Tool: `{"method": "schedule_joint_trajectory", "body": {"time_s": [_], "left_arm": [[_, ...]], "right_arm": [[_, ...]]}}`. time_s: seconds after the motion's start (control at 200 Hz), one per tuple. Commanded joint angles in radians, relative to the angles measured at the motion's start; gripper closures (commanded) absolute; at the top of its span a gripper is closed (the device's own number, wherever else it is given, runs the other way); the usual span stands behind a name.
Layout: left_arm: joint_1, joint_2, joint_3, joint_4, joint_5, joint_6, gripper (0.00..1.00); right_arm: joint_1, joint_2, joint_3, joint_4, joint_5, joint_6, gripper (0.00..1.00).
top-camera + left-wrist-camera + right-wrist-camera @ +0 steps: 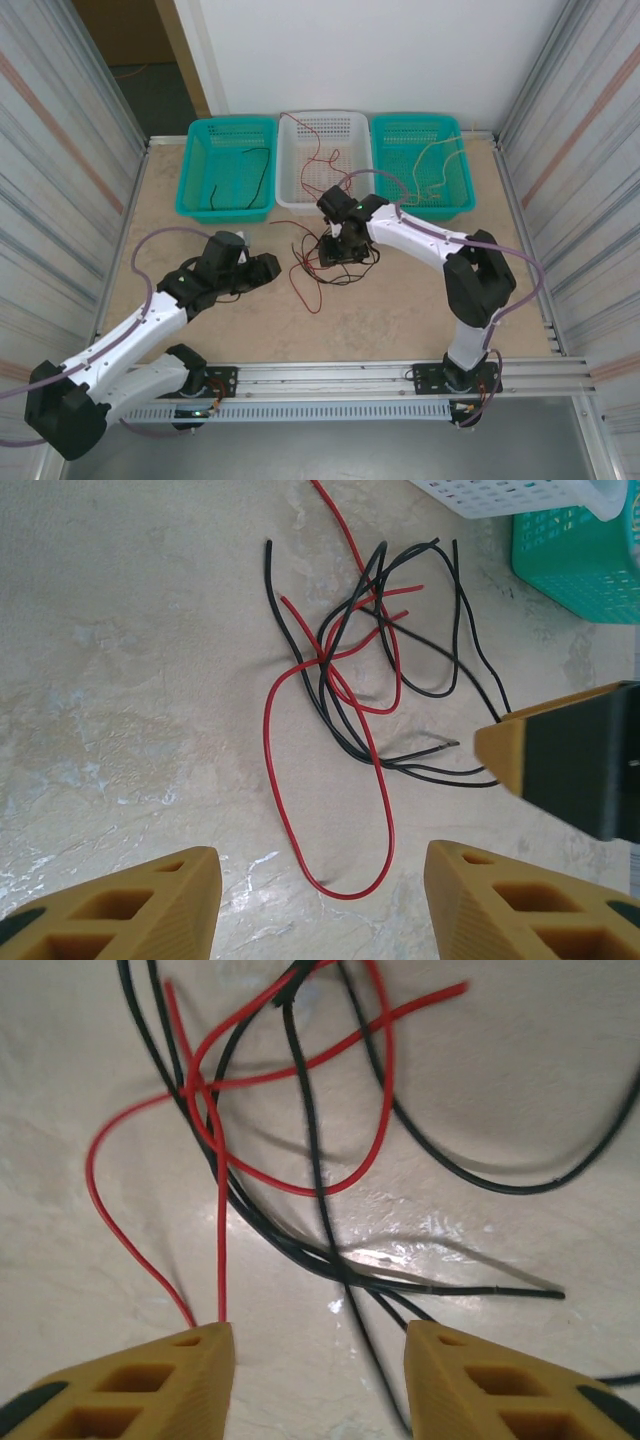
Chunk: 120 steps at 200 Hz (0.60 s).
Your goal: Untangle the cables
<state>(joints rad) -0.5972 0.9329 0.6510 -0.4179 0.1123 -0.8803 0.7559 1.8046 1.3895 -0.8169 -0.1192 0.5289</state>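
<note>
A tangle of red and black cables [322, 262] lies on the table in front of the baskets. My right gripper [338, 248] hovers right over the tangle, pointing down. In the right wrist view it [320, 1360] is open, a black cable [318, 1190] runs down between its fingers, and two red strands [222, 1260] pass under the left finger. My left gripper [268, 268] sits just left of the tangle. In the left wrist view it [320, 885] is open, with the end of a red loop [345, 890] on the table between its fingertips and nothing gripped.
Three baskets stand in a row at the back: a teal one [200, 165] holding a black cable, a white one [290, 150] holding red cable, and a teal one [462, 170] holding pale cable. A yellow finger of the right gripper [575, 765] shows at the right of the left wrist view.
</note>
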Motion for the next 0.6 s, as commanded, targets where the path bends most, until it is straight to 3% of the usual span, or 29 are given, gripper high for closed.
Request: {"method": "schedule_joint_trajectory", "body": {"time_s": [0.0,0.115,0.426,0.596], "left_arm": [[0.006,-0.016,0.034,-0.008,0.01,-0.007,0.44],[0.005,-0.032,0.039,-0.005,0.015,0.007,0.42],[0.0,-0.065,0.023,0.25,0.108,0.024,0.41],[-0.044,-0.045,0.058,0.372,0.139,0.091,0.41]], "right_arm": [[0.003,0.027,0.05,-0.039,0.053,-0.046,0.81],[0.021,-0.011,0.06,-0.041,0.052,-0.062,1.0],[0.031,-0.423,-0.051,0.148,-0.084,-0.025,1.0],[0.021,-0.526,-0.031,0.205,-0.08,0.035,1.0]]}}
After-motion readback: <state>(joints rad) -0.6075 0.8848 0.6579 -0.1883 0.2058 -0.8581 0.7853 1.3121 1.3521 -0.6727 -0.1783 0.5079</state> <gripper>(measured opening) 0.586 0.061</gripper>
